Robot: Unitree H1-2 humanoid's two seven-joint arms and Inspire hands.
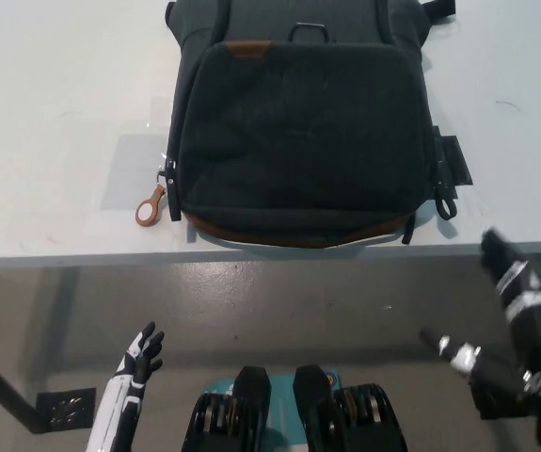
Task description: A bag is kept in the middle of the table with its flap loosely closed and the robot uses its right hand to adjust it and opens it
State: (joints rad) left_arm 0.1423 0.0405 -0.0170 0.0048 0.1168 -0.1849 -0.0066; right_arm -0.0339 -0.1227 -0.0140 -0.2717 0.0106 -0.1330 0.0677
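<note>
White left hand (pixel 138 363) is seen low at left, fingers spread and empty; the dark bag (pixel 298 132) lies flap-closed on the grey table (pixel 54 122); the black right hand (pixel 510 325), fingers apart, is raised at the table edge.

We see a dark charcoal fabric backpack (pixel 303 132) lying flat on the pale grey table (pixel 54 113), its bottom edge close to the table's near edge and its top end running out of the picture at the top. Its broad rounded front flap (pixel 298 137) lies down over the body, closed. A small brown leather patch (pixel 249 49) sits at the flap's upper left, and a thin brown trim (pixel 289 240) follows the lower edge. A black metal loop (pixel 309 32) stands just above the flap. On the bag's left side we see a brown ring-shaped leather pull tab (pixel 151 207) resting on the table. Black straps (pixel 444 179) hang at the right side.
</note>
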